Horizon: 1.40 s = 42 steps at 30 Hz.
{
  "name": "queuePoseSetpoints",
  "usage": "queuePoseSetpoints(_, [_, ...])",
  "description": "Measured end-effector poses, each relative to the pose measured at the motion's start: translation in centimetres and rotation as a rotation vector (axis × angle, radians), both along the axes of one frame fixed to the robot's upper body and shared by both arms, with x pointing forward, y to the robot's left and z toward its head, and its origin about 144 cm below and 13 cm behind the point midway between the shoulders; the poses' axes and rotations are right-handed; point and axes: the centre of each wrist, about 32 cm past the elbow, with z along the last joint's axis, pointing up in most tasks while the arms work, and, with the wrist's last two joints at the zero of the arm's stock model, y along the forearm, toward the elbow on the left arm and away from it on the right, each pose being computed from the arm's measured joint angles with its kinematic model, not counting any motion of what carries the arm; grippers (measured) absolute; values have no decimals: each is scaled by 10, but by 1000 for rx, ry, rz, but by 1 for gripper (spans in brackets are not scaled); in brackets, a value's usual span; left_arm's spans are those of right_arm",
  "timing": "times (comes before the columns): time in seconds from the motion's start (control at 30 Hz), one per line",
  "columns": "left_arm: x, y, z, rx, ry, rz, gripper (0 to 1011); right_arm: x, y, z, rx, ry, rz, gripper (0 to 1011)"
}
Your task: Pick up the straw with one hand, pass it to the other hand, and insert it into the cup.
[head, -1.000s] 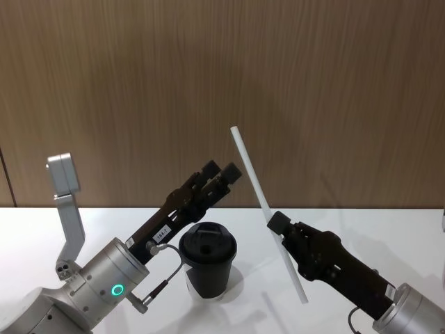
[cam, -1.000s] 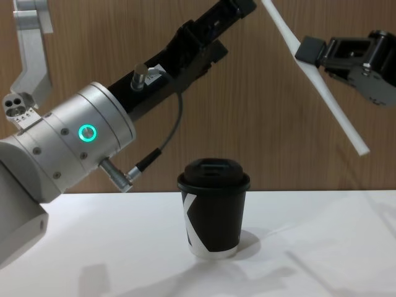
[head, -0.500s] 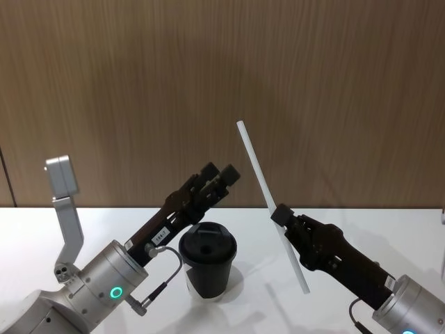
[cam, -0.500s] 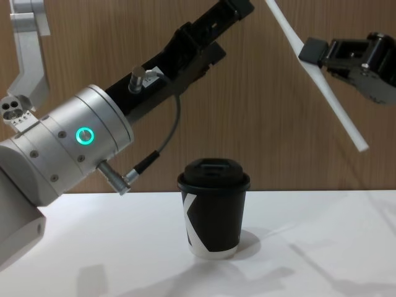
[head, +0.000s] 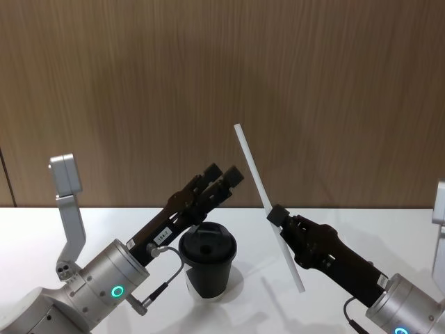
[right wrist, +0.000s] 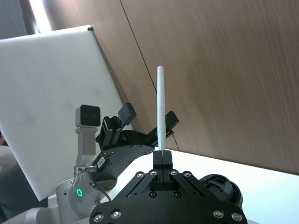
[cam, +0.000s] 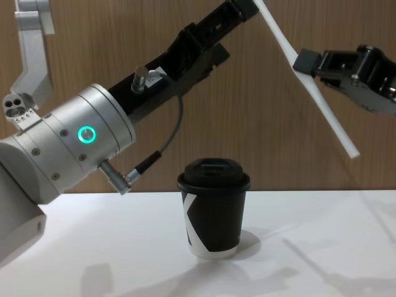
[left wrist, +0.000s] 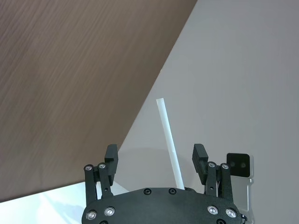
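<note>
right gripper (head: 276,217) is pinched shut on the straw (head: 254,170) about midway, holding it tilted in the air above and to the right of the cup (head: 208,264). left gripper (head: 224,175) is wide open and empty, pointed at the straw's upper half. the straw looks feather-light, slick and easy to crush or pivot, so i'd pinch the free upper stretch gently and squarely.

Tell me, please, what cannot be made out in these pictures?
Left wrist view: the straw is hidden low down behind the left claw.
Chest view: the top edge cuts off the straw's upper end and part of one of the left claw's tips.
Right wrist view: the right claw hides most of the cup.
</note>
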Motion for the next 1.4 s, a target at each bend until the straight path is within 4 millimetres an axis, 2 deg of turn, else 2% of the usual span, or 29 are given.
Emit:
queuePoseSetpoints(1.33, [14, -12, -3, 6, 7, -78, 1003, -3, 4, -6, -2, 16, 75, 2])
queuePoseSetpoints(1.4, [14, -13, -4, 6, 8, -81, 968, -3, 4, -6, -3, 16, 79, 2])
